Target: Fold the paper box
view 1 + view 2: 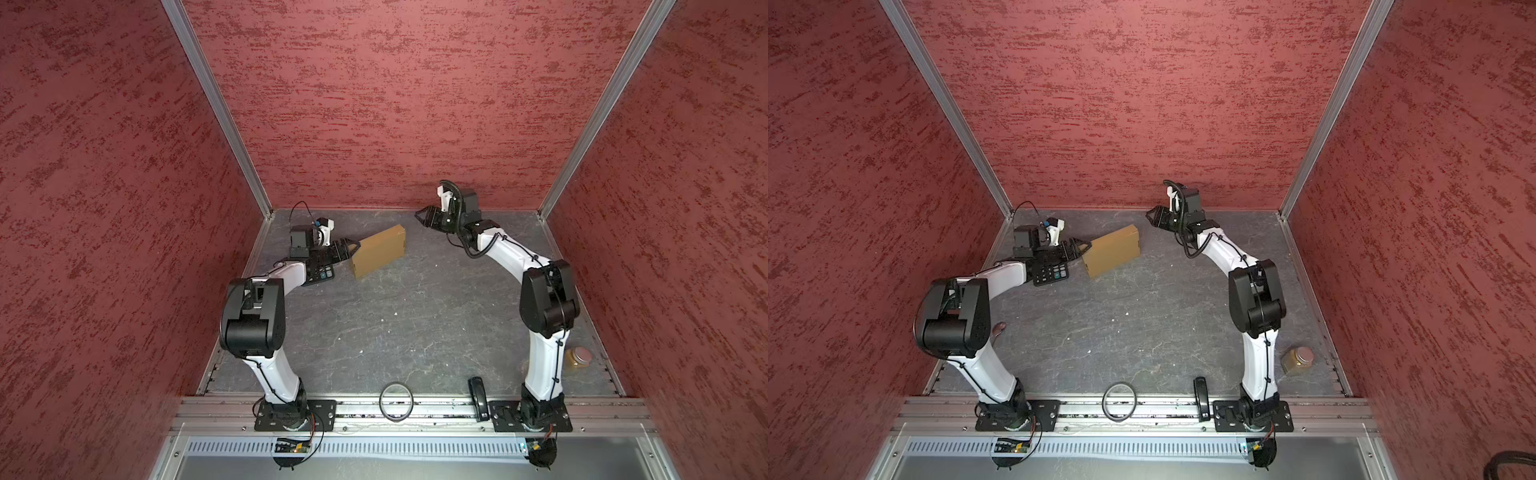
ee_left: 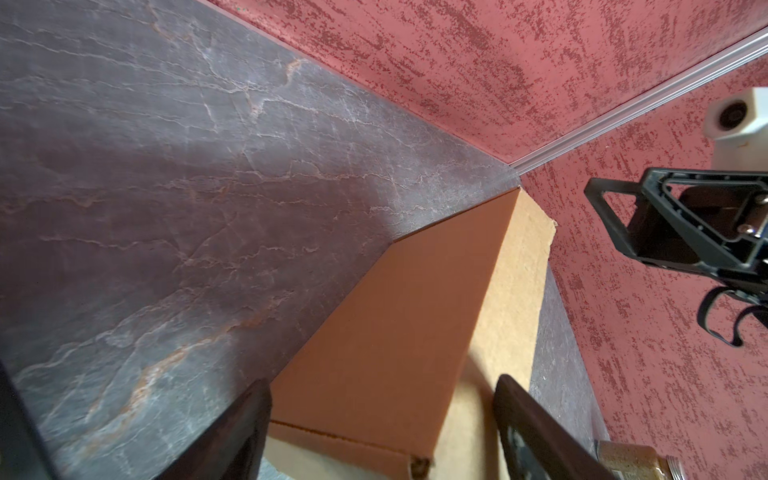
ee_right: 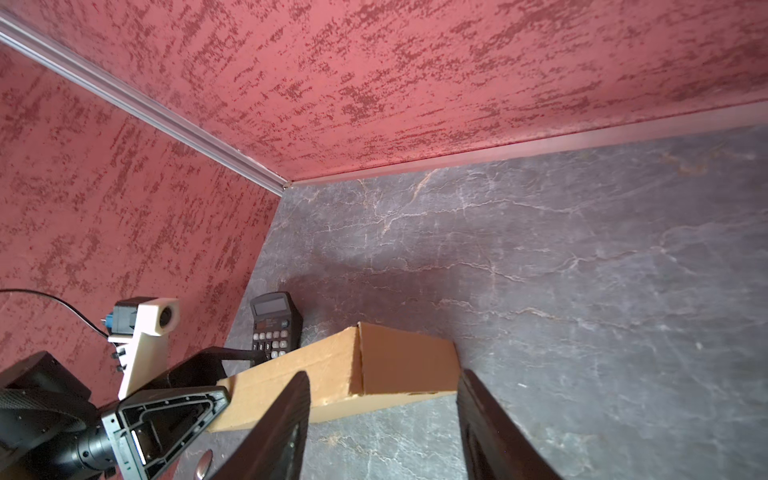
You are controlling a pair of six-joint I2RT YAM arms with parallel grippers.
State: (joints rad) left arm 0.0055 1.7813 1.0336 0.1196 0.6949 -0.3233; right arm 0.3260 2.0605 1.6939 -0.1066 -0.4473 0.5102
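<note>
Left wrist view has the paper box standing on its narrow side on the bench, looking closed into a shallow mailer; whether its tabs are fully tucked I cannot tell. In both top views it sits angled in the far left part of the bench.

The left hand is at the box's near-left end, jaws wide apart and straddling that corner, clamped on nothing that I can see. A calculator lies just beside the box, under the left wrist. The right hand hangs well apart from the box near the far wall, jaws apart and empty.

The likely trouble is that nothing braces the far side. A push or squeeze at one corner could spin or skid the light box, dent the wall, or pop the lid. A low wrist could also knock the calculator.
</note>
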